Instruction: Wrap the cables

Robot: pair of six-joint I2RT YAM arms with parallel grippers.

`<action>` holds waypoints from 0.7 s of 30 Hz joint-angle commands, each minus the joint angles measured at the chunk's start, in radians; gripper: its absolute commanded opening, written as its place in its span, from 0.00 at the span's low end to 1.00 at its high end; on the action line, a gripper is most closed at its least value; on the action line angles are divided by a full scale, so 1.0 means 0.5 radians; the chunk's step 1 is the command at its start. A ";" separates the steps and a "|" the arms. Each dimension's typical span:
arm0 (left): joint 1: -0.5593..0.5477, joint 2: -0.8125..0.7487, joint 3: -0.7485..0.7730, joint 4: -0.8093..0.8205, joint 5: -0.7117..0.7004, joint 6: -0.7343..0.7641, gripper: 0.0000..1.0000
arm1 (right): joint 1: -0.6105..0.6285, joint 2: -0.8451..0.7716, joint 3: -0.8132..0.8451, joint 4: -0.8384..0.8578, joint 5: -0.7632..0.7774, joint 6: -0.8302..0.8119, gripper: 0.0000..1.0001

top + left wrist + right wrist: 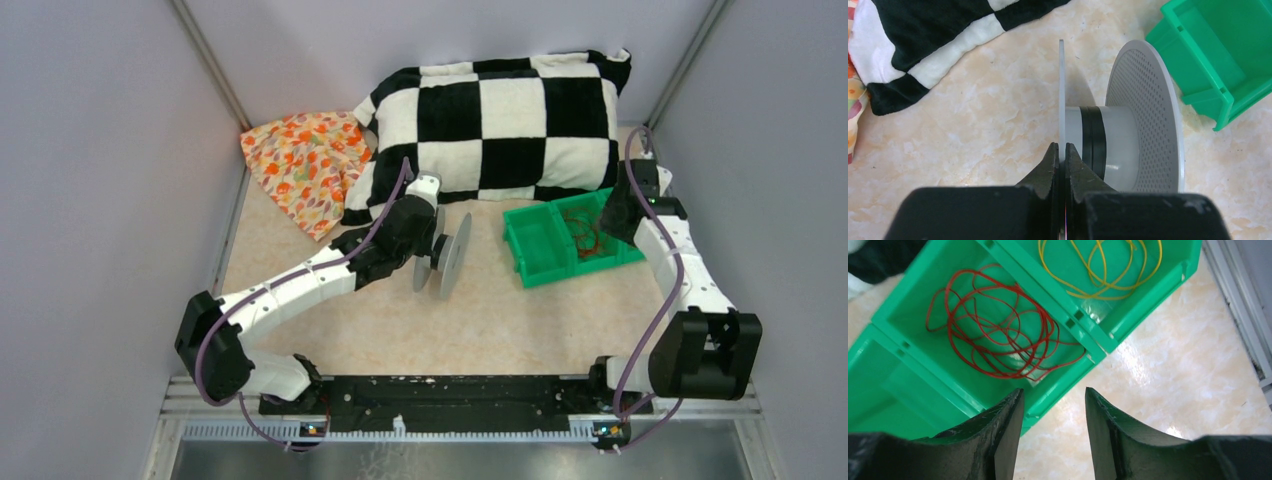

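Observation:
A tangle of red cables (pixel 998 335) lies in the middle compartment of a green bin (pixel 908 390), and yellow cables (pixel 1100 270) lie in the far one. The bin also shows in the top view (pixel 545 262) with the red cables (pixel 585 232). My right gripper (pixel 1054 405) is open and empty, above the bin's near edge; in the top view it (pixel 612 215) is at the bin's right end. My left gripper (pixel 1061 155) is shut on the thin flange of a grey spool (pixel 1143 115), held upright at mid table (pixel 447 255). A black band runs around the spool's hub.
A black-and-white checked cushion (pixel 500 115) lies along the back. An orange patterned cloth (pixel 305 165) lies at the back left. Grey walls close in both sides, with a metal rail (pixel 1243 315) close to the right of the bin.

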 commanded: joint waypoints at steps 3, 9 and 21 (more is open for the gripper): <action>0.001 -0.063 -0.002 0.197 0.083 -0.028 0.00 | -0.001 -0.124 -0.202 0.029 -0.082 0.139 0.50; 0.001 -0.071 -0.014 0.184 0.141 -0.039 0.00 | -0.001 -0.092 -0.339 0.121 -0.159 0.245 0.45; 0.001 -0.116 -0.096 0.198 0.132 -0.036 0.00 | -0.002 0.073 -0.320 0.283 -0.145 0.323 0.40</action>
